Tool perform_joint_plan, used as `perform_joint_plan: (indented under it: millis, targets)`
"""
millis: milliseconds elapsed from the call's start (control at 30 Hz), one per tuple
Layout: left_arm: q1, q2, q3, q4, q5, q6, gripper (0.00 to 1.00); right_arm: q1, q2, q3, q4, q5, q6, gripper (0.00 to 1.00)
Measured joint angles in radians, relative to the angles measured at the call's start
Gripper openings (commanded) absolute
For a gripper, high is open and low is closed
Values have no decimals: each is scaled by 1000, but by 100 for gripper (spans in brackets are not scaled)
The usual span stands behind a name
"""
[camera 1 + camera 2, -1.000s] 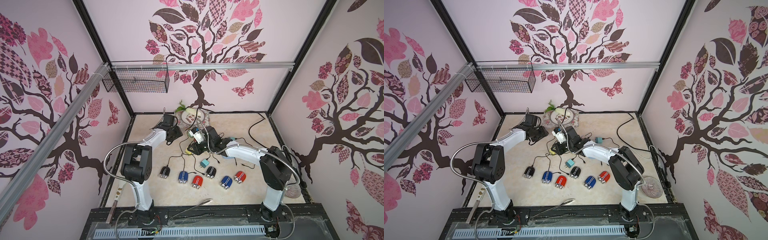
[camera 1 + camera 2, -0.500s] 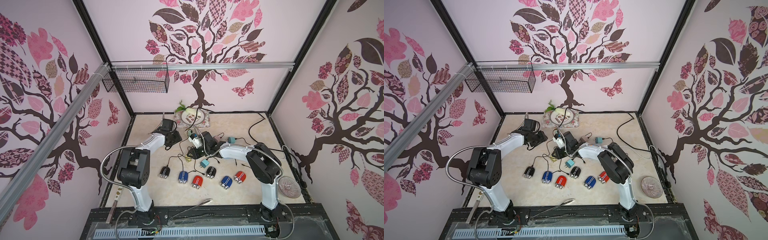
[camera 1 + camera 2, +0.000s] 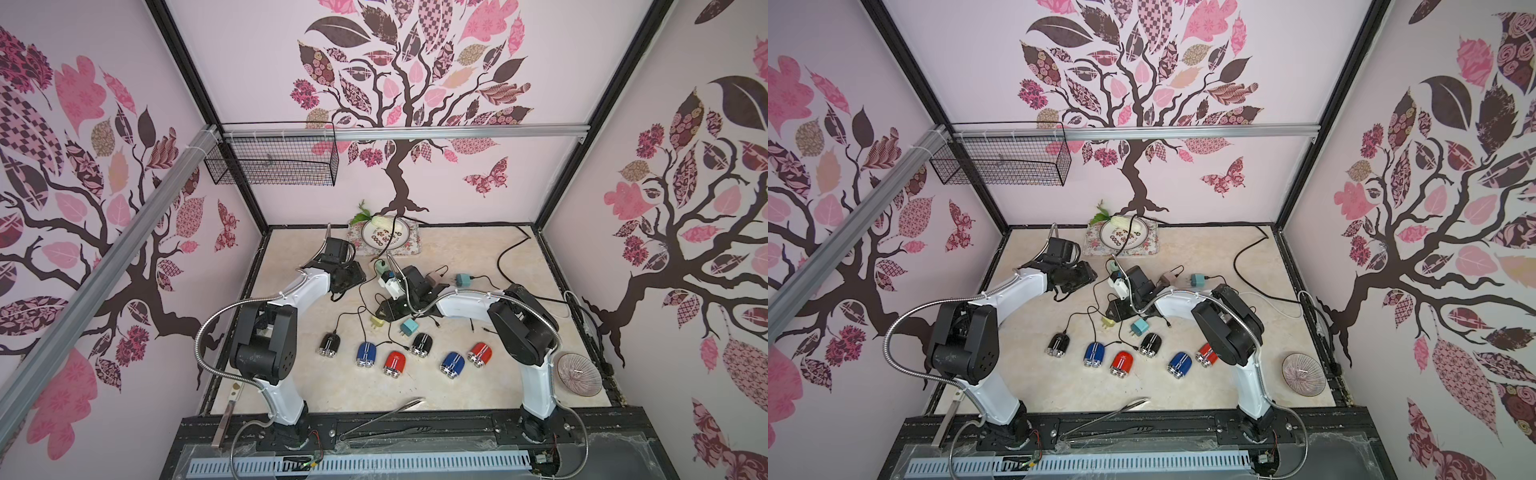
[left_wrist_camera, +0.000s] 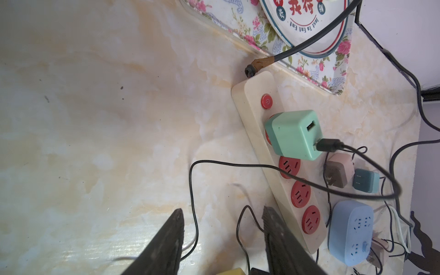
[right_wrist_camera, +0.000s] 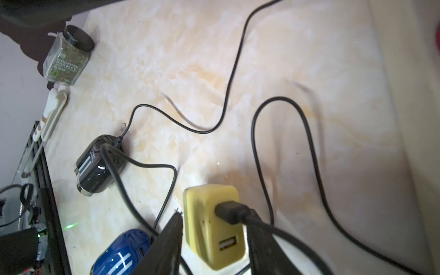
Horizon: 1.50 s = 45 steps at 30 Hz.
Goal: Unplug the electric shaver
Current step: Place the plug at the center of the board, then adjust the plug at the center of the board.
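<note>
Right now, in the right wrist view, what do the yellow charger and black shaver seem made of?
Yellow charger: probably matte plastic; dull colour, moulded rounded edges. Black shaver: likely glossy plastic; sharp highlights, shiny silver rim, metal or plating unclear.

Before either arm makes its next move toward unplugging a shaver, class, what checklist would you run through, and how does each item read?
1. Open, empty left gripper: ok.
2. The yellow adapter out of the power strip, lying on the table: ok.
3. The right gripper clear of it: cannot tell; its fingers flank it closely.
4. The green adapter unplugged: not ok; it sits in the strip.
5. Strip free of wires: not ok; a black cable crosses it.
</note>
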<state>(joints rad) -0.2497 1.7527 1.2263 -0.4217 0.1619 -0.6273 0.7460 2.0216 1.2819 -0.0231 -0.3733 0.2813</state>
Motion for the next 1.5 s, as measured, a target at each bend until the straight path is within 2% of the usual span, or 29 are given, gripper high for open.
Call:
perform_joint_plan:
  millis: [267, 467, 833, 1067, 1500]
  targets:
    - [0, -5, -1, -1, -2, 4, 55, -1, -21, -6, -51, 66, -24, 58]
    - [0, -25, -10, -5, -3, 8, 55, -15, -132, -60, -105, 153, -23, 57]
    - [-2, -34, -12, -10, -4, 21, 55, -21, -176, -97, -234, 276, -15, 50]
    - [-2, -39, -28, -10, -5, 26, 56, -21, -176, -131, -264, 271, -11, 46]
    - [-3, -43, -48, -11, -12, 26, 55, 0, -208, -188, -241, 184, 18, 44]
